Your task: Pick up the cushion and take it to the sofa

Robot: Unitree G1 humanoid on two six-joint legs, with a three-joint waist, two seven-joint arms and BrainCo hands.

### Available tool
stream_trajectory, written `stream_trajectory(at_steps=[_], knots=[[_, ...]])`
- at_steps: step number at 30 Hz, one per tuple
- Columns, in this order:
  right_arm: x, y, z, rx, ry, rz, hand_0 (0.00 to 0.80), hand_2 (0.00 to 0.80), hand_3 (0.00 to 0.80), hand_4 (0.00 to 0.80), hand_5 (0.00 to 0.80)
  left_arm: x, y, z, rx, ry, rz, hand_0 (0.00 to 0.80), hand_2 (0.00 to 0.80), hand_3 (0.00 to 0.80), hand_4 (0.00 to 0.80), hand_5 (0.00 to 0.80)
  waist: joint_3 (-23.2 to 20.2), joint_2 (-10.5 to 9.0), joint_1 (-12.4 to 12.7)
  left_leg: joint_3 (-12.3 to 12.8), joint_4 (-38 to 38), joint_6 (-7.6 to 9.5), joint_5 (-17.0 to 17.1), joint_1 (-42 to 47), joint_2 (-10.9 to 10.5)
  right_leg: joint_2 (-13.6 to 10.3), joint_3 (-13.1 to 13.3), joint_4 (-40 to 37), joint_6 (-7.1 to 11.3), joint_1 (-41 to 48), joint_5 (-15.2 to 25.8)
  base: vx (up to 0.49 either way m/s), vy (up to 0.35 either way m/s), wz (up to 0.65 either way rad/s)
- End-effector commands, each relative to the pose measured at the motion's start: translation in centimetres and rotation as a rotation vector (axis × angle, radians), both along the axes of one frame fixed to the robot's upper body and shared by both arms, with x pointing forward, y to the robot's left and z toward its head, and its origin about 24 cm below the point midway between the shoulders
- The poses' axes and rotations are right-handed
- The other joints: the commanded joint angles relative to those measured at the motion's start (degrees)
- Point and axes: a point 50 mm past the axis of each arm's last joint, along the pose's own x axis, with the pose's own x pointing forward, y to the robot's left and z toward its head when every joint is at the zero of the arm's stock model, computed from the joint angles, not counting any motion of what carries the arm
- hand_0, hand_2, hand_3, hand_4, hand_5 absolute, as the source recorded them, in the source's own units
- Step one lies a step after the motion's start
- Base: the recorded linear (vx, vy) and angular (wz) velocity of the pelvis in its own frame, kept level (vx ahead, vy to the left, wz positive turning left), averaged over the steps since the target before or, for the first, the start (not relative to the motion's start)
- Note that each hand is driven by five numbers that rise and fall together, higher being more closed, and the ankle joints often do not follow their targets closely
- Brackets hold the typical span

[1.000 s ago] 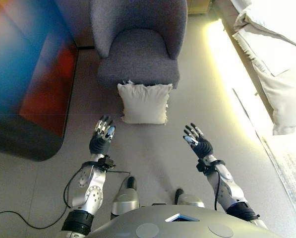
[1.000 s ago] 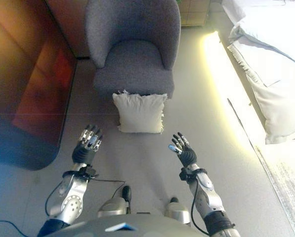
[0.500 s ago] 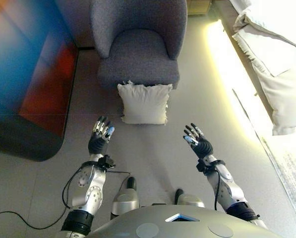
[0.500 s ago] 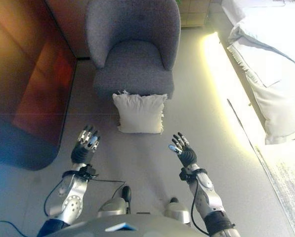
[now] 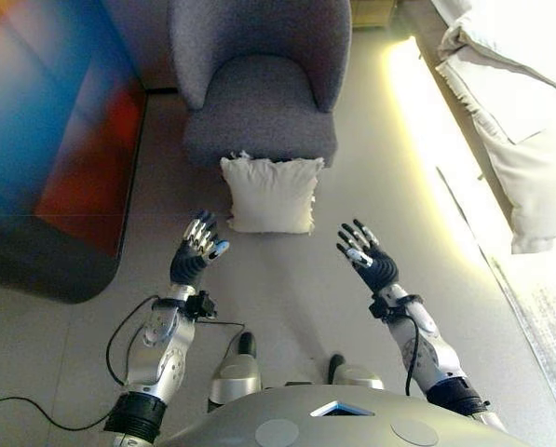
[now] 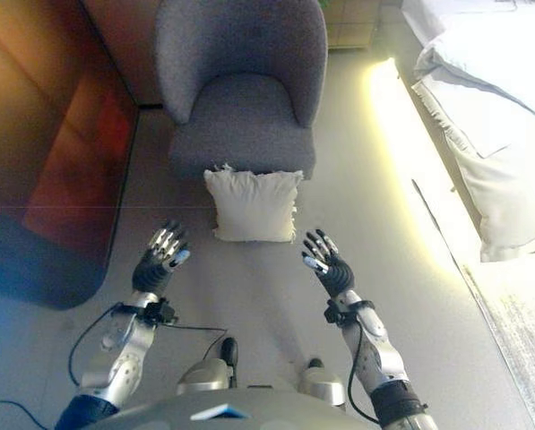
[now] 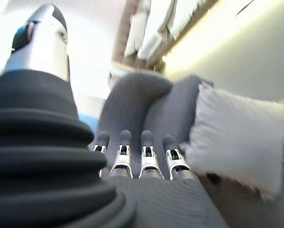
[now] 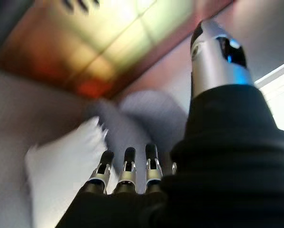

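On the floor, leaning against the front of the grey chair (image 5: 259, 88), the cushion (image 5: 271, 194) sits untouched, and both arms are closing in on it. A second ago the hands hung lower and wider apart; now the left robot hand (image 5: 196, 253) has drifted up and inward toward the cushion's lower left corner, and the right robot hand (image 5: 365, 261) has swung in and up toward its right edge. Both are open, fingers spread and straight, palms turned in toward each other, holding nothing. The left wrist view shows its fingers (image 7: 145, 156) lined up straight with the cushion just beyond them, still apart; the right wrist view shows the same on the other side. The cushion and chair have not shifted at all. So this reads as the reach before a two-handed pinch from either side, with the pick-up not yet begun. The gap on each side is still open, so the hands need to go further forward and down before they can squeeze. The pale bed (image 5: 524, 102) runs along the right, well apart from the cushion, and the carry lies ahead.
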Motion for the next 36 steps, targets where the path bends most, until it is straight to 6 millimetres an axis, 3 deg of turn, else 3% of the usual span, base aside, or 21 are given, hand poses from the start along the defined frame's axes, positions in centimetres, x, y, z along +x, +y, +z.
stream_trajectory(at_steps=[1,2,4,7,15,36], knots=[[1.6,2.1,3.9,0.376,-0.202,0.134,0.000,0.000,0.000,0.000,0.000,1.4,-3.0,2.2,-0.496,-0.091,-0.215,0.000,0.000,0.000,0.000,0.000,-0.3,0.68,0.0,1.5,2.6,3.05,-6.6,2.7,-2.2,3.6,-0.3,1.7,-2.07,-4.1,1.7,0.034,0.002,0.01],[1.6,2.3,4.0,0.411,-0.203,0.147,0.000,0.000,0.000,0.000,0.000,1.3,-3.3,2.1,-0.544,-0.087,-0.230,0.000,0.000,0.000,0.000,0.000,-0.3,0.69,0.0,1.6,2.6,3.04,-6.7,2.8,-2.2,3.6,-0.3,1.7,-2.06,-4.0,1.7,0.038,-0.002,0.00],[1.2,4.0,4.5,0.704,-0.231,0.250,0.000,0.000,0.000,0.000,0.000,0.4,-5.6,1.8,-0.856,-0.082,-0.348,0.000,0.000,0.000,0.000,0.000,-0.8,0.73,0.0,2.1,2.6,2.99,-7.1,3.2,-2.0,3.5,-0.3,1.7,-1.92,-3.8,1.6,0.047,-0.002,-0.02],[0.6,5.3,5.5,0.993,-0.275,0.315,0.000,0.000,0.000,0.000,0.000,-0.6,-7.4,1.2,-1.093,-0.096,-0.390,0.000,0.000,0.000,0.000,0.000,-1.3,0.95,-0.2,2.7,2.5,3.01,-7.6,3.7,-1.9,3.5,-0.2,1.5,-1.70,-3.4,1.5,0.044,0.008,-0.02],[-0.7,5.0,4.3,0.988,-0.252,0.284,0.000,0.000,0.000,0.000,0.000,-2.3,-7.0,0.1,-1.146,-0.134,-0.361,0.000,0.000,0.000,0.000,0.000,-2.3,0.62,-0.3,3.0,2.4,3.14,-8.0,4.4,-1.9,3.7,0.8,0.9,-1.94,-2.7,1.5,0.013,-0.002,-0.01],[-1.4,4.8,3.5,0.933,-0.205,0.273,0.000,0.000,0.000,0.000,0.000,-2.0,-5.8,0.3,-1.134,-0.129,-0.303,0.000,0.000,0.000,0.000,0.000,-2.7,0.21,-0.3,3.2,1.8,3.39,-7.6,4.3,-1.9,3.9,1.0,0.8,-2.15,-3.1,1.8,0.004,0.000,-0.01]])
